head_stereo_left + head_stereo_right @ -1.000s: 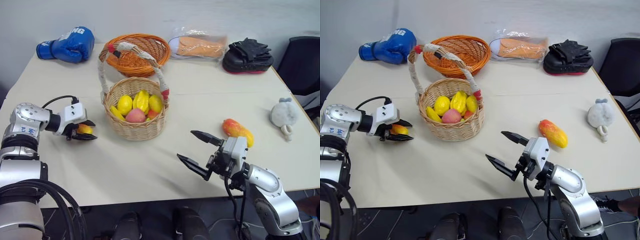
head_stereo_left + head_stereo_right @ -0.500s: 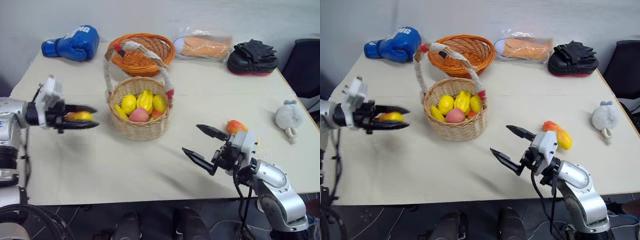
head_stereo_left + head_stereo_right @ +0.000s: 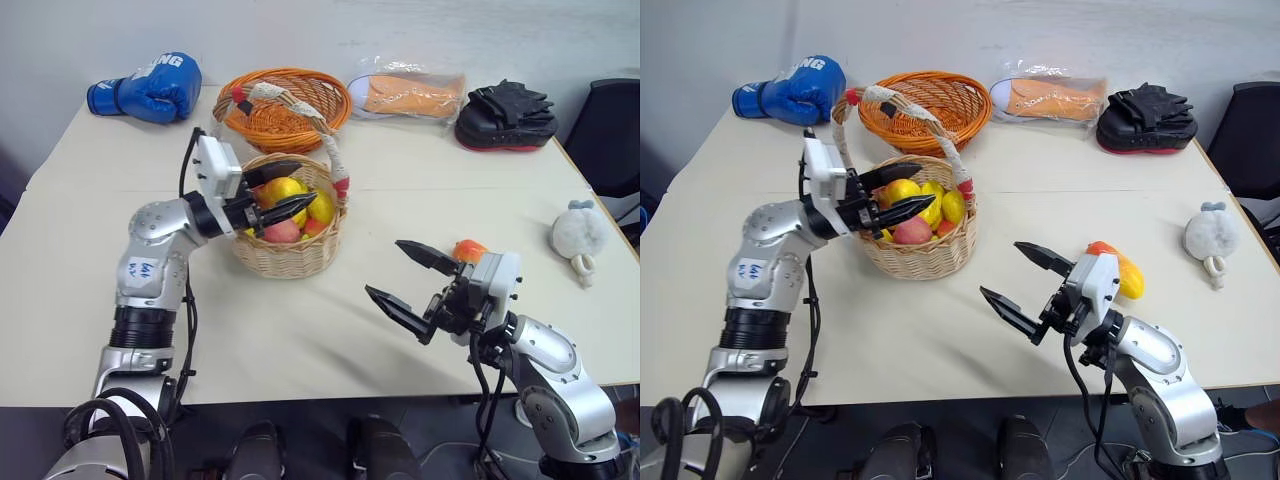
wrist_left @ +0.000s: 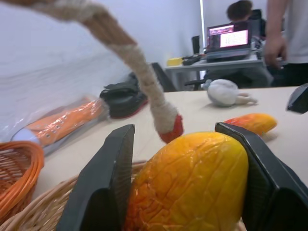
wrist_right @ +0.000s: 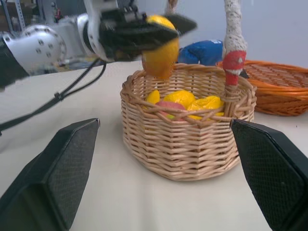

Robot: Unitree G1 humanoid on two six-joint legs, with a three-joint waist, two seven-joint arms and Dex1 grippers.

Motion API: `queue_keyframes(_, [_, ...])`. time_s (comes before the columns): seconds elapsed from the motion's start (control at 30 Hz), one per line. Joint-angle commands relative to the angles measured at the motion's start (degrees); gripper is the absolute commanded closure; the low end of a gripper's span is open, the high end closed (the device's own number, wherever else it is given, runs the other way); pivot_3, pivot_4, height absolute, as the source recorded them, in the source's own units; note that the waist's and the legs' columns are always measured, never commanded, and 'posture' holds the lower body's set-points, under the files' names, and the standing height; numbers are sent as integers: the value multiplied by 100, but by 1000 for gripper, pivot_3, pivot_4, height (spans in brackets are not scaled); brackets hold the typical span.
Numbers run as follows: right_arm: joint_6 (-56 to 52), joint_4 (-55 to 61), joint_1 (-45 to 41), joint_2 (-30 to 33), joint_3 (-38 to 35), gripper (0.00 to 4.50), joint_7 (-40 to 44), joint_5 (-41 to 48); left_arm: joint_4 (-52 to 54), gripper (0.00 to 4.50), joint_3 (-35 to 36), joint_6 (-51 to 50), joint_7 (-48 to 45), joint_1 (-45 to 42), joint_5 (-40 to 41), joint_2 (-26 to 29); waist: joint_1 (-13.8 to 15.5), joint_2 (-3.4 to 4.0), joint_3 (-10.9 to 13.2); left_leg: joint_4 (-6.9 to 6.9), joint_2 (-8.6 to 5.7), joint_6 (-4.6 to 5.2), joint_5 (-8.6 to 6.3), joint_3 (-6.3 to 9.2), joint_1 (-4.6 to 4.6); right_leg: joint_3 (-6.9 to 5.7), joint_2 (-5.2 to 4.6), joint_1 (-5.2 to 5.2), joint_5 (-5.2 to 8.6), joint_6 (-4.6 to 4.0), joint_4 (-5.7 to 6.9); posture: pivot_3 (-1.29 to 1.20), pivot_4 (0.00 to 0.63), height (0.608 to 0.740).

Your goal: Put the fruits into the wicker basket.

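Note:
My left gripper [image 3: 298,184] is shut on a red-orange to yellow mango [image 4: 192,183] and holds it just over the rim of the wicker basket [image 3: 285,258], under its arched handle [image 3: 272,95]. Inside the basket lie a pink peach [image 3: 283,232] and several yellow fruits [image 3: 320,207]. A second mango [image 3: 1122,272] rests on the table to the right of the basket, partly hidden behind my right gripper [image 3: 385,268]. That gripper hovers above the table, open wide with nothing between its fingers, pointing toward the basket.
An orange woven bowl [image 3: 295,108] stands right behind the basket. Along the table's far edge lie a blue boxing glove [image 3: 145,88], a bagged orange shoe [image 3: 405,92] and a black pad [image 3: 500,112]. A grey plush toy [image 3: 578,228] sits near the right edge.
My left arm has swung right and upward, carrying the mango from over the table's left side to above the basket. The right gripper has stayed in place, still open.

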State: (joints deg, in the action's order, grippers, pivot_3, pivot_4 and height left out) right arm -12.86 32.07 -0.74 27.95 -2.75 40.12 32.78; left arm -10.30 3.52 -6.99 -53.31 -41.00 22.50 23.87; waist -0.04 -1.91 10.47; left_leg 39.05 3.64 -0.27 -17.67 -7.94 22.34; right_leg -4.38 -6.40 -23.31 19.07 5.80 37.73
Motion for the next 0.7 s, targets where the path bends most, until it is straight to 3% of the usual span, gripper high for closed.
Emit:
queue_keyframes(0.03, [107, 245, 104, 46, -253, 0, -57, 22, -119, 601, 41, 380, -34, -209, -123, 48, 0, 0, 0, 0, 1, 0, 0, 0, 1, 0, 1, -1, 0, 0, 0, 0, 150, 740])
queue_keyframes(0.1, [116, 268, 185, 130, -397, 0, -35, 49, -78, 17, 67, 429, -226, -187, -73, 191, 1, 0, 0, -1, 1, 0, 0, 0, 2, -1, 0, -1, 0, 0, -1, 0, 150, 740])
queue_keyframes(0.3, [70, 390, 1576, 1011, -1843, 0, 957, 556, 1054, 17, 649, -815, -1153, 378, 971, 1519, -2, 13, 8, -20, 6, -2, -2, 0, 4, -1, 4, -8, 1, -2, -9, 0, 150, 740])
queue_keyframes(0.4, [606, 13, 2103, 931, -2565, 0, 1145, 367, 1047, 17, 854, -989, -1511, 963, 920, 2196, -10, 15, 8, -27, 5, -1, -4, -6, -9, 0, 4, 4, 1, -2, -23, 0, 150, 740])
queue_keyframes(0.5, [1309, -380, 2791, 504, -2960, 0, 1147, -131, 1290, 17, 1272, -1048, -1967, 2126, 894, 2848, -25, 20, 7, -32, 8, 0, -5, -15, -31, 5, 4, 20, 1, -1, -24, 0, 150, 740])
queue_keyframes(0.6, [1691, -943, 3048, 9, -3131, 0, 782, -452, 1586, 17, 1571, -686, -1965, 2943, 937, 2755, -5, 18, 7, -65, 18, -8, -3, -15, -40, 7, 0, 19, 4, -7, -33, 0, 150, 740])
queue_keyframes(0.7, [1795, -1236, 3186, -30, -3066, 0, 857, -576, 2021, 17, 1626, -653, -1823, 3320, 1054, 2541, 16, 22, 9, -69, 12, 1, -6, -12, -40, 12, -22, 21, 2, -4, -31, 0, 150, 740])
